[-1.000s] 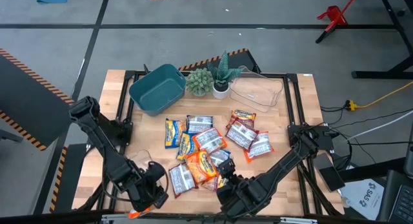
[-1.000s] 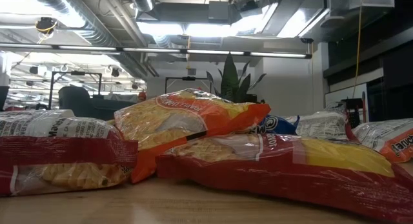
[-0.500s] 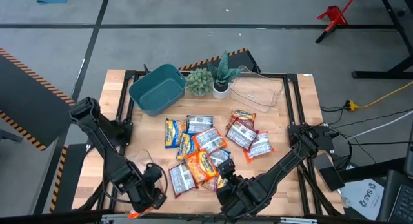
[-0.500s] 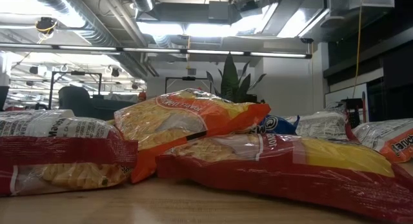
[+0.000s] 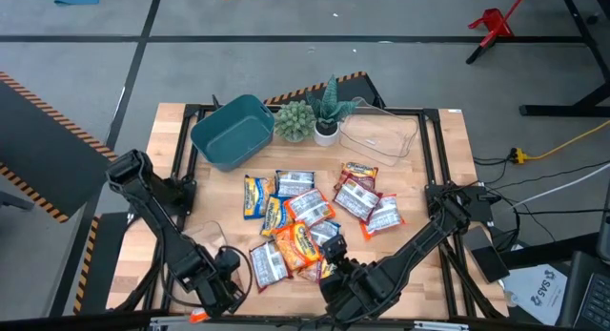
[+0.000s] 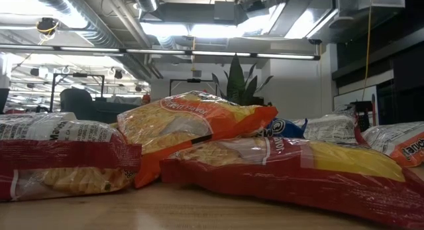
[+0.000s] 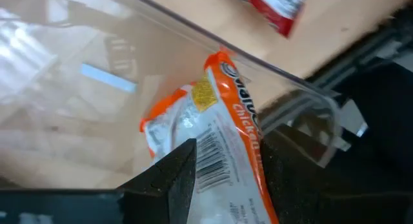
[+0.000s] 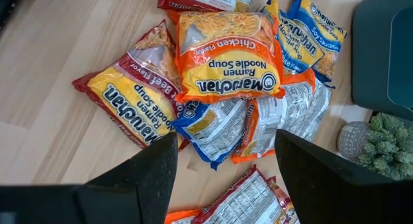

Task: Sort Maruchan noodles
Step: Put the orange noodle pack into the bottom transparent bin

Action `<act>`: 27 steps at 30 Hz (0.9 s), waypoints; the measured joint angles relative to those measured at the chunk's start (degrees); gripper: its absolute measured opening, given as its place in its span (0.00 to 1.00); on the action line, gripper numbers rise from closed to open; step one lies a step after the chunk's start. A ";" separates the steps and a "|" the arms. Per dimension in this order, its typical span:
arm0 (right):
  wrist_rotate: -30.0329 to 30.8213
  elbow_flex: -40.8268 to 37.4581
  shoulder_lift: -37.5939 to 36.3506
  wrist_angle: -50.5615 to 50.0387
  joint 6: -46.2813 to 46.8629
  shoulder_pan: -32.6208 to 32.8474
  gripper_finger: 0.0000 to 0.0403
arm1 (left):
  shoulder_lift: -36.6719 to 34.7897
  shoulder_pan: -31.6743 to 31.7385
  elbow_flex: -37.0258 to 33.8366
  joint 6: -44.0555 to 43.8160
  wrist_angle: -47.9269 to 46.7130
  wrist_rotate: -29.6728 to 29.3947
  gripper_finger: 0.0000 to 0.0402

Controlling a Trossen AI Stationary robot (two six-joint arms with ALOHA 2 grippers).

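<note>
Several Maruchan noodle packets lie in a loose pile mid-table, some overlapping; an orange one rests on top of others. My left gripper is at the near left, shut on another orange packet over a clear tub. My right gripper hangs open above the pile's near edge, its fingers wide apart with nothing between them. My left gripper pinches the orange packet between its two fingers at the barcode end. The fingers come from above, pointing steeply down. The packet hangs below them, its far end close to the clear tub's wall; whether it touches the tub I cannot tell.
A teal bin stands at the back left, two small potted plants at the back middle and a second clear tub at the back right. Black frame rails run along the table's sides.
My left gripper has sunk a little toward the clear tub and tipped more steeply downward, still shut on the orange packet.
</note>
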 joint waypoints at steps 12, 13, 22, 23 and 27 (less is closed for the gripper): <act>0.41 0.00 0.00 0.48 -0.61 -0.02 0.60 | 0.00 0.17 0.00 -4.03 -11.98 0.22 0.41; 0.58 0.00 0.00 0.65 -0.61 -0.02 0.60 | 0.00 0.17 0.00 -4.32 -13.46 0.22 0.41; 0.57 0.00 0.00 0.68 -0.61 -0.02 0.60 | 0.00 0.20 0.00 -2.07 -13.40 0.03 0.41; 0.57 0.00 0.02 0.68 -0.76 -0.02 0.60 | 0.00 0.17 0.00 -1.07 -11.34 -0.66 0.41; 0.57 0.00 0.02 0.74 -1.29 -0.29 0.60 | 0.00 -0.63 0.00 -0.24 -4.01 -8.40 0.41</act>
